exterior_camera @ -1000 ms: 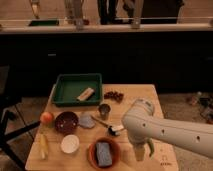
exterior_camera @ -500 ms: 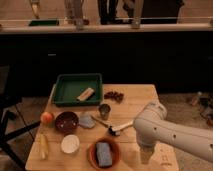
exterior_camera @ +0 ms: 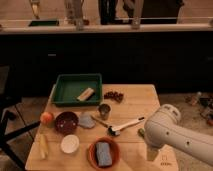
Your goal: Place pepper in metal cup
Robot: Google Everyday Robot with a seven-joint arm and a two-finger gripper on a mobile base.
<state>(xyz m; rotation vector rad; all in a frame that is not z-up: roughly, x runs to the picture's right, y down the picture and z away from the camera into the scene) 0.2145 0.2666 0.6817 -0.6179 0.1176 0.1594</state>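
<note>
The metal cup (exterior_camera: pixel 104 110) is a small grey steel cylinder standing upright near the middle of the wooden table (exterior_camera: pixel 135 102), just in front of the green tray. A short dark green piece at the left edge of my arm looks like one end of the pepper (exterior_camera: pixel 141 133); the arm hides the rest. My gripper (exterior_camera: pixel 152 153) hangs below the white arm (exterior_camera: pixel 172 131) over the table's front right part. It is to the right of the cup, nearer the front edge, and just in front of the pepper's end.
A green tray (exterior_camera: pixel 65 95) holding a tan block stands at the back left. Dark grapes (exterior_camera: pixel 114 95), a white-handled spoon (exterior_camera: pixel 125 126), a maroon bowl (exterior_camera: pixel 66 122), a white bowl (exterior_camera: pixel 70 144), an orange bowl (exterior_camera: pixel 92 150) holding a sponge, a corn cob (exterior_camera: pixel 44 146) and a peach (exterior_camera: pixel 46 118) lie around.
My arm and gripper have moved to the right along the table's front part. The things on the table have not moved.
</note>
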